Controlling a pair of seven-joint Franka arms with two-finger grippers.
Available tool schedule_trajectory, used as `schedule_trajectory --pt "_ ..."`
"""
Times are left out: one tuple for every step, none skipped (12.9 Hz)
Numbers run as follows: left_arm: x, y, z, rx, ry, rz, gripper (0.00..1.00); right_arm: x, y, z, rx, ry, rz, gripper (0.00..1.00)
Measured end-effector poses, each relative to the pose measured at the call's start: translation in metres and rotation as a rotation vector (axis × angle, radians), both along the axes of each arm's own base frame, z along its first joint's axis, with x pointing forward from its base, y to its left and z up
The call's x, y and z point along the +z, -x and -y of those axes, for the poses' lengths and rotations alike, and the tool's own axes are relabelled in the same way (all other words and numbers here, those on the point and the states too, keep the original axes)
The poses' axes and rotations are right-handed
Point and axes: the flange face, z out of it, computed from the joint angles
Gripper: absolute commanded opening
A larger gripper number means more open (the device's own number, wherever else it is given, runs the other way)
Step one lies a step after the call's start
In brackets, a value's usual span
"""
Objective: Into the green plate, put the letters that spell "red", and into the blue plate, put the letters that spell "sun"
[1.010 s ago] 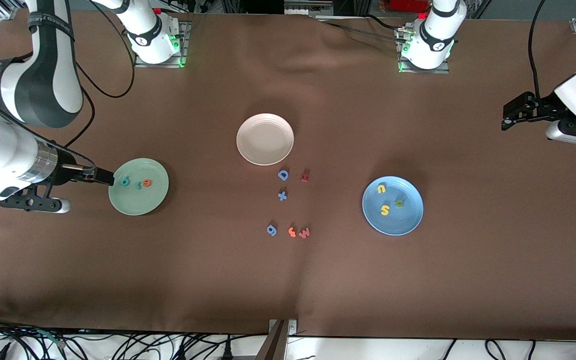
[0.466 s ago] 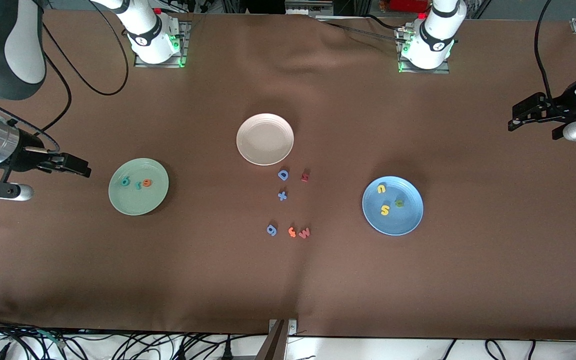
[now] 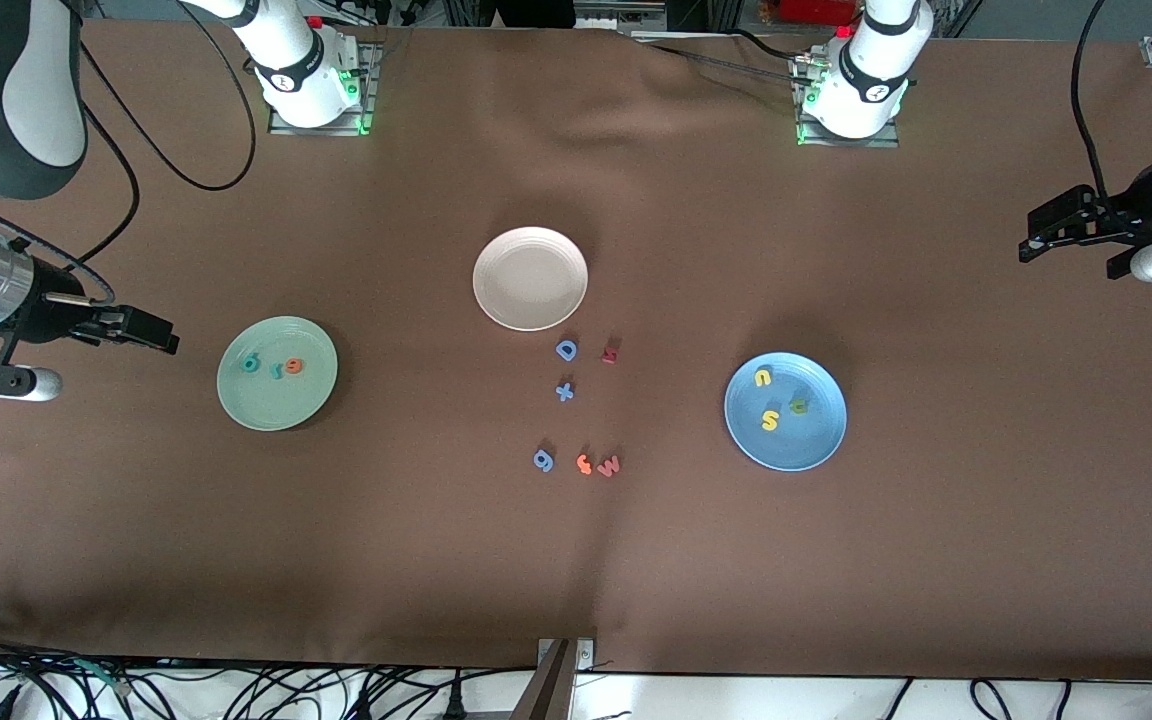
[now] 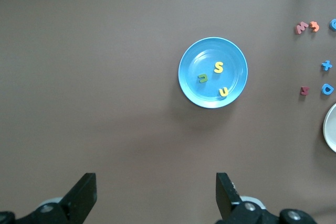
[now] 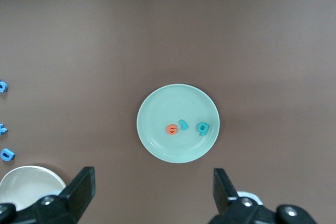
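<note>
You can count the sorting as done, going by how things lie. The green plate (image 3: 277, 373), at middle left of the front view, holds the teal "d" (image 3: 250, 363), the teal "r" (image 3: 277, 370) and the orange "e" (image 3: 295, 366), lined up side by side. The blue plate (image 3: 785, 411), at middle right, holds the yellow "u" (image 3: 763, 377), the yellow "s" (image 3: 769, 420) and the olive "n" (image 3: 798, 406).

Both arms wait off the plates. The right pincer (image 3: 161, 335) hangs at the left edge of the frame, just beside the green plate, its fingers spread apart and holding nothing. The left pincer (image 3: 1036, 235) hangs at the right edge, well apart from the blue plate, likewise spread wide and empty.

The cream plate (image 3: 530, 278) at upper centre is bare. Below it the leftover letters lie on the table (image 3: 576, 560): the blue "D" (image 3: 566, 349), the dark red letter (image 3: 610, 351), the blue "+", the blue "g", the orange "f" (image 3: 584, 463) and the pinkish "w" (image 3: 609, 465). You have nothing left to move.
</note>
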Motion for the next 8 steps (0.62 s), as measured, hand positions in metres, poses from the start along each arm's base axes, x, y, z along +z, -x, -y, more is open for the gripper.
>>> schedule_trajectory --pt "0.000 0.000 0.000 0.001 0.000 0.000 1.00 -0.003 -0.001 0.001 0.011 0.013 -0.007 0.99" --pt "0.000 0.000 0.000 0.001 0.000 -0.001 1.00 -0.006 -0.002 0.000 0.025 0.022 -0.012 0.99" --pt "0.000 0.000 0.000 0.001 0.000 -0.002 1.00 -0.007 -0.002 -0.001 0.043 0.029 -0.014 0.99" --pt "0.000 0.001 0.000 0.001 0.000 -0.005 1.00 -0.006 -0.002 -0.002 0.058 0.035 -0.013 0.99" --pt "-0.001 0.001 0.000 0.000 0.000 -0.010 1.00 -0.004 -0.001 -0.002 0.068 0.037 -0.010 0.99" --pt "-0.001 0.001 0.000 0.000 0.000 -0.013 1.00 -0.002 -0.001 -0.001 0.075 0.037 -0.007 0.99" --pt "-0.001 0.002 0.001 -0.001 0.000 -0.015 1.00 0.000 0.000 0.002 0.082 0.042 -0.002 0.99" --pt "-0.001 0.002 0.001 -0.002 0.000 -0.017 1.00 0.003 0.000 0.004 0.089 0.046 0.005 0.99"
